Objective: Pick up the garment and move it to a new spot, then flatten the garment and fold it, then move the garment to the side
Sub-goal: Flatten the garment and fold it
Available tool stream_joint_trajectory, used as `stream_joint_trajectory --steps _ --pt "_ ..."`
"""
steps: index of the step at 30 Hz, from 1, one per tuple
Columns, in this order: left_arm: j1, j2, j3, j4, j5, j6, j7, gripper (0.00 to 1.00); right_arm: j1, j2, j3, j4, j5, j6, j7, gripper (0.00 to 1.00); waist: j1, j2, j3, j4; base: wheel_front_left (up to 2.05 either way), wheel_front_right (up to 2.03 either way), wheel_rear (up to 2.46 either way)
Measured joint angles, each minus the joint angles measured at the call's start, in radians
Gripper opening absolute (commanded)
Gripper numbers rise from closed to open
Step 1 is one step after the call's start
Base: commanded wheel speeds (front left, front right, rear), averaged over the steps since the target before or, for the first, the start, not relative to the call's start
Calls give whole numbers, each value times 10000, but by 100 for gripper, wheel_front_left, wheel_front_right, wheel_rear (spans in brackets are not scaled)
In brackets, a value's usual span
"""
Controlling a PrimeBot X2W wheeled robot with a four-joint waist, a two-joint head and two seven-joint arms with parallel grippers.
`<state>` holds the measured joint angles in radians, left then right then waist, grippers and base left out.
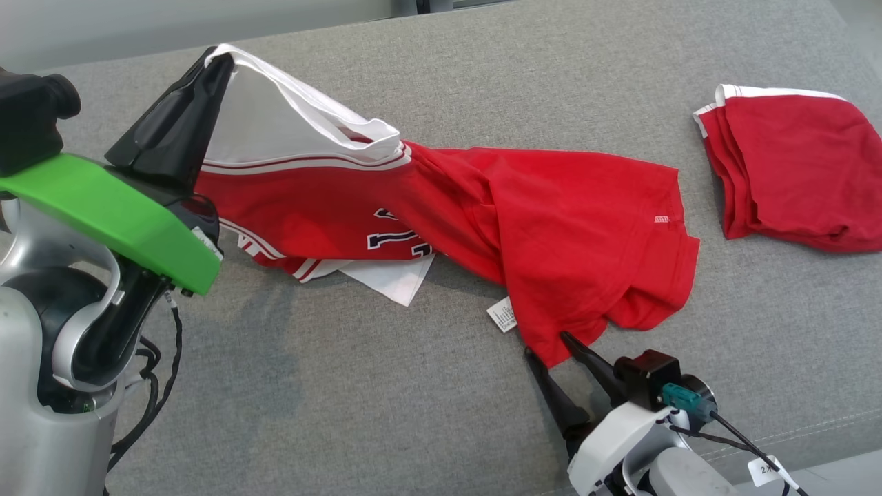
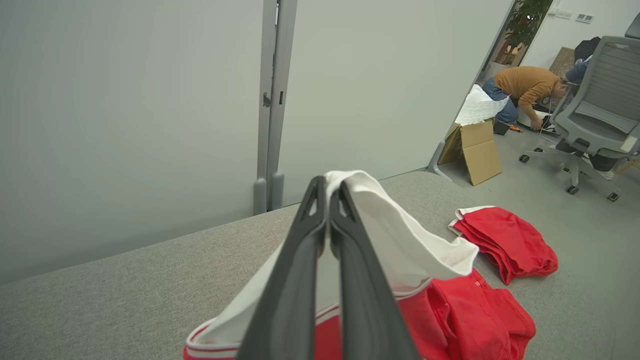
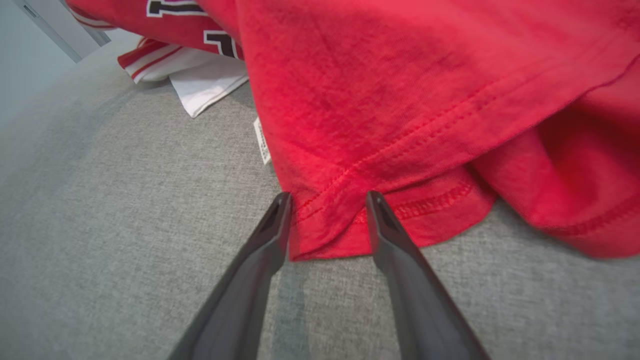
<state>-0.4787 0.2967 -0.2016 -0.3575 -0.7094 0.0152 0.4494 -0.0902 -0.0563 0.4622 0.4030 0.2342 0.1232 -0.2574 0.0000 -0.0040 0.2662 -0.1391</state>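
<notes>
**Red shirt strung out across the couch, one end hoisted, other end about to get grabbed**

The shirt [image 1: 551, 207] lies stretched left to right on the grey couch cushion [image 1: 413, 413]. Its white end is pinched up at the far left by the left fingers [image 1: 219, 62], which are pressed tight together on the cloth. The right fingers [image 3: 377, 210] are spread, one on each side of the near hem corner, just right of the care label [image 1: 503, 315]. It looks like a thin, floppy, light jersey, so I reckon it'll sag and twist wherever it isn't held. The stitched hem corner seems the best place to grip. A second folded red piece [image 1: 799, 172] sits well apart on the far right.
</notes>
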Motion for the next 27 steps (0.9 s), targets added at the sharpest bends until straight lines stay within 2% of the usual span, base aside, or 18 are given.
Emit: stream_joint_trajectory --steps 3,5,6,8,9,10,12,13,16,18,22,27 --pt "0 8 0 -27 -2 25 0 0 -19 -2 140 86 33 0 0 87 0 0 5 7 0 0 0" --pt "0 12 6 -42 -2 27 2 0 -23 -2 217 127 40 0 -2 75 0 0 8 10 0 0 0" --pt "0 13 8 -46 -2 27 2 0 -27 0 244 140 52 0 -2 58 0 0 9 10 0 0 0" --pt "0 15 8 -50 -2 27 6 0 -29 -4 267 146 79 0 -2 40 0 0 11 8 0 0 0" --pt "0 19 10 -52 -2 27 46 0 -32 -6 297 140 150 0 -2 35 0 0 12 6 0 0 0" --pt "0 25 12 -54 -4 27 77 0 -37 -2 353 100 263 0 0 18 0 0 12 -3 0 0 0" --pt "0 29 13 -54 -4 27 77 0 -39 -2 370 58 326 0 0 3 0 0 11 -8 0 0 0" --pt "0 31 19 -54 -4 29 77 0 -44 -2 364 -27 395 0 0 0 0 0 7 -14 0 0 0" --pt "0 79 71 -15 -4 35 77 0 -103 -2 249 -301 629 2 0 0 0 0 -19 -35 0 0 0" --pt "2 180 127 6 -2 42 92 0 -109 -6 132 -602 1198 0 0 0 0 0 -48 -62 0 0 0" --pt "2 387 355 234 2 117 180 0 -48 -27 721 -1237 3609 0 17 0 0 0 -78 -89 0 0 0" --pt "2 667 746 305 4 205 221 0 -86 -232 1104 -2383 5609 0 890 0 0 0 -105 -234 0 0 0"
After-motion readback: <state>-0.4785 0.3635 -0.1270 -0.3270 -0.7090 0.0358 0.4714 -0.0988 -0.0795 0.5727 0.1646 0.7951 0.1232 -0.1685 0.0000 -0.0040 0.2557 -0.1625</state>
